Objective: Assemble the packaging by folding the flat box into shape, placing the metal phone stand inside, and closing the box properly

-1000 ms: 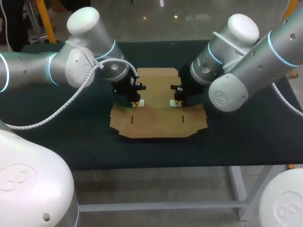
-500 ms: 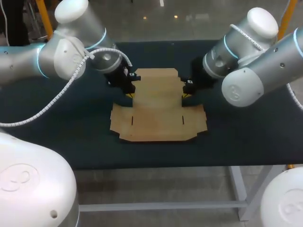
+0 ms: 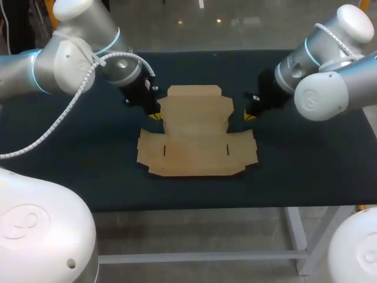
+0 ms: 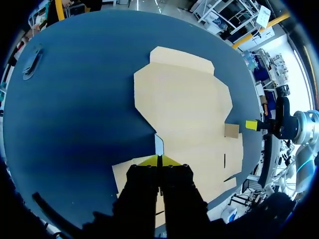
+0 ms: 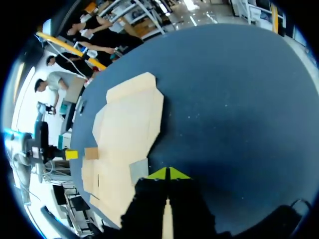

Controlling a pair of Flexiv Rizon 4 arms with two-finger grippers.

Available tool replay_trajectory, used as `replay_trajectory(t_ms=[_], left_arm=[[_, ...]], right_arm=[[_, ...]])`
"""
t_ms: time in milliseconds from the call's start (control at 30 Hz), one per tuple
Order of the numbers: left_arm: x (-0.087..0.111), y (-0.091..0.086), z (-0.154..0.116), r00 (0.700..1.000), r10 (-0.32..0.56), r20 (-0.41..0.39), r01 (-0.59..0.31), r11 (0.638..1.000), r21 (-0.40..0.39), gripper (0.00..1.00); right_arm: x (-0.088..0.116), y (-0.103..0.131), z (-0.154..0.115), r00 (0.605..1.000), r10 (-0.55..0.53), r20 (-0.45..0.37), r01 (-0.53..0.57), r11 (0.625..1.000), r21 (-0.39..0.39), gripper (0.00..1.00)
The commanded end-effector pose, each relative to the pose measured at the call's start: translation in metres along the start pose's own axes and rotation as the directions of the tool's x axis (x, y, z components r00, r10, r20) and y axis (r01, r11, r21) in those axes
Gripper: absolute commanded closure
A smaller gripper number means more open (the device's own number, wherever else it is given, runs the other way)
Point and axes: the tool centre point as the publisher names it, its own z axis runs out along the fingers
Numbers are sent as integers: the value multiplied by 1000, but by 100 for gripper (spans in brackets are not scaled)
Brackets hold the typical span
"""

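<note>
Both pairs of jaws are pressed tip to tip with nothing held, as each wrist view shows its 2 yellow tips meeting in a point. Compared with 1 second ago, when both grippers stood over the middle of the cardboard close to its 2 short slots, they have drawn apart and outward, passing the side notches half a second ago. At the left, the left gripper (image 3: 154,116) now hangs at the left notch of the flat box (image 3: 197,135), its tips pointing down and inward just at the cardboard's edge. The left arm has swung back toward the far left corner of the dark table (image 3: 88,171), its elbow higher in the head view than before. In the left wrist view the left gripper (image 4: 159,160) sits over the notch, with the flat box (image 4: 184,99) spread out ahead of it. The box has not shifted; it lies unfolded and flat in the middle of the table, wide panel toward the near edge and narrower flap toward the far edge. At the right, the right gripper (image 3: 250,115) is off the cardboard, just beside the right notch over bare cloth, with the right arm pulled back toward the right edge. In the right wrist view the right gripper (image 5: 168,173) hangs over cloth with the flat box (image 5: 127,129) beside it.
</note>
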Motion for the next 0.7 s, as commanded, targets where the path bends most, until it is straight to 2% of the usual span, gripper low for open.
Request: replay_trajectory(t_ms=[33, 367, 700], left_arm=[[-5, 17, -20, 1000, -13, -13, 13, 1000, 24, 100], [-2, 55, -50, 1000, -25, -10, 25, 998, 56, 100], [-1, 103, -64, 999, -39, -38, 42, 996, 77, 100]], right_arm=[[-6, -4, -22, 996, 10, -91, 1, 993, 120, 100], [-15, -36, -66, 996, 7, -85, 2, 994, 111, 100], [-17, -73, -89, 997, -8, -79, 18, 991, 134, 100]])
